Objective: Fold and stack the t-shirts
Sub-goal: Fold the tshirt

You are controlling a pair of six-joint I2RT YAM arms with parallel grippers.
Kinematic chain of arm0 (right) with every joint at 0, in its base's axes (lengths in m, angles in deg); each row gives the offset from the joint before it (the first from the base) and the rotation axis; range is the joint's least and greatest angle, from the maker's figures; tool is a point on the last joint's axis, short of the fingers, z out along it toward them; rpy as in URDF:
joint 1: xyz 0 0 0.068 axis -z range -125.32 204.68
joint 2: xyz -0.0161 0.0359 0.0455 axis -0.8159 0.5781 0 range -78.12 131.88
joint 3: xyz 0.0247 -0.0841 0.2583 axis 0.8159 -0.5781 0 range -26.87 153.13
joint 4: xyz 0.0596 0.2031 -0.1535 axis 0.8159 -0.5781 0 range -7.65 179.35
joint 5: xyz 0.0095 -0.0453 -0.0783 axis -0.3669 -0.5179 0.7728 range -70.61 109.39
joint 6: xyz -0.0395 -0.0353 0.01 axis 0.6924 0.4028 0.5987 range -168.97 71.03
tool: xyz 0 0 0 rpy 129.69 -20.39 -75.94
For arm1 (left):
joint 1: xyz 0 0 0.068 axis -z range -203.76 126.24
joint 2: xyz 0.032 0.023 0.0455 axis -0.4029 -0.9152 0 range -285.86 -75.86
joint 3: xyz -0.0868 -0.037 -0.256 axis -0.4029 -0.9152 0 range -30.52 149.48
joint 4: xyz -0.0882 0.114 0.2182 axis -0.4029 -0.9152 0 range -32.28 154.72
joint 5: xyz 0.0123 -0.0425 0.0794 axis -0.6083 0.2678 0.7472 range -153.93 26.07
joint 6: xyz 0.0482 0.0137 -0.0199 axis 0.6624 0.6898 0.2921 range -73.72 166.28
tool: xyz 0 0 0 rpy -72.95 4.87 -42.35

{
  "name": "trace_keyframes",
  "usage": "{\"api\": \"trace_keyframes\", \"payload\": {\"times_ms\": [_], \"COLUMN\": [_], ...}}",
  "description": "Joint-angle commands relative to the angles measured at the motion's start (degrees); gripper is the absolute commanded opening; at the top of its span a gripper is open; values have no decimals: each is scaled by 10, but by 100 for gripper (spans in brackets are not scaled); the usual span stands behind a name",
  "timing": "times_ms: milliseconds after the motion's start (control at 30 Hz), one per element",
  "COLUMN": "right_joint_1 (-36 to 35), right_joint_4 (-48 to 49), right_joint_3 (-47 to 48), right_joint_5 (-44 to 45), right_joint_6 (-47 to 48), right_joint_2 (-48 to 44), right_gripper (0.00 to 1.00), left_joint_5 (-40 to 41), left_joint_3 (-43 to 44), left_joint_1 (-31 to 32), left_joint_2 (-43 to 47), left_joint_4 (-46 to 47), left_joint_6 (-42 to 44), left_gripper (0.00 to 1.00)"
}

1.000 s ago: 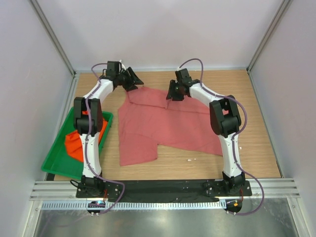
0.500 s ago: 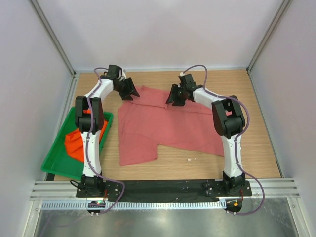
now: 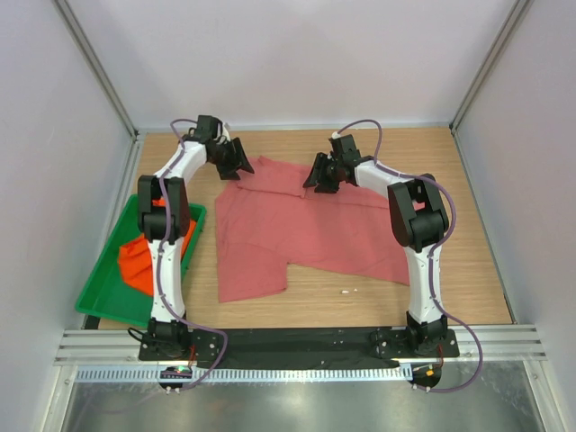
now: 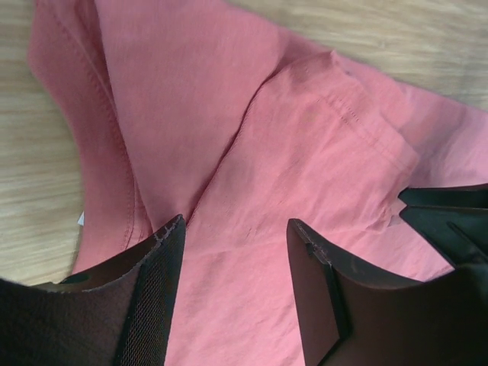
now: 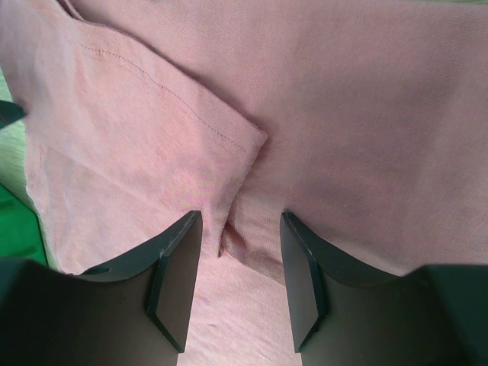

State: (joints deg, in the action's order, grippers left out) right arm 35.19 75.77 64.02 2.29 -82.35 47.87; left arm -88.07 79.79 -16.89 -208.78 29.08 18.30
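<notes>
The rose-pink t-shirt lies spread on the wooden table, partly folded along its far edge. My left gripper is open over the shirt's far left corner; in the left wrist view pink cloth with a hemmed fold lies between the jaws. My right gripper is open over the far middle of the shirt; in the right wrist view a small fold of cloth sits between the jaws. The orange t-shirt lies crumpled in the green tray.
The green plastic tray stands at the near left, beside the left arm. A small white speck lies on the table in front of the pink shirt. Grey walls enclose the table on three sides.
The left gripper has come down a little and the right gripper has barely moved over the shirt's far edge, and the cloth there has flattened slightly. Both stay open.
</notes>
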Motion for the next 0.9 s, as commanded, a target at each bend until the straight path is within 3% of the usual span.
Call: {"api": "trace_keyframes", "payload": {"times_ms": [0, 267, 500, 700, 867], "right_joint_1": [3, 3, 4, 3, 3], "right_joint_4": [2, 1, -3, -10, -10], "right_joint_3": [-9, -6, -5, -6, -4], "right_joint_5": [8, 4, 5, 5, 7], "right_joint_6": [1, 3, 4, 6, 6], "right_joint_2": [-17, -12, -7, -4, -4], "right_gripper": [51, 51, 51, 51, 50], "left_joint_5": [-3, -30, -48, -45, -50], "left_joint_3": [37, 30, 5, -3, 1], "left_joint_1": [-3, -3, -4, -6, -11], "left_joint_2": [-10, -35, -16, -3, -14], "left_joint_4": [1, -3, 34, 54, 44], "left_joint_6": [7, 7, -17, -37, -45], "left_gripper": [57, 56, 38, 41, 22]}}
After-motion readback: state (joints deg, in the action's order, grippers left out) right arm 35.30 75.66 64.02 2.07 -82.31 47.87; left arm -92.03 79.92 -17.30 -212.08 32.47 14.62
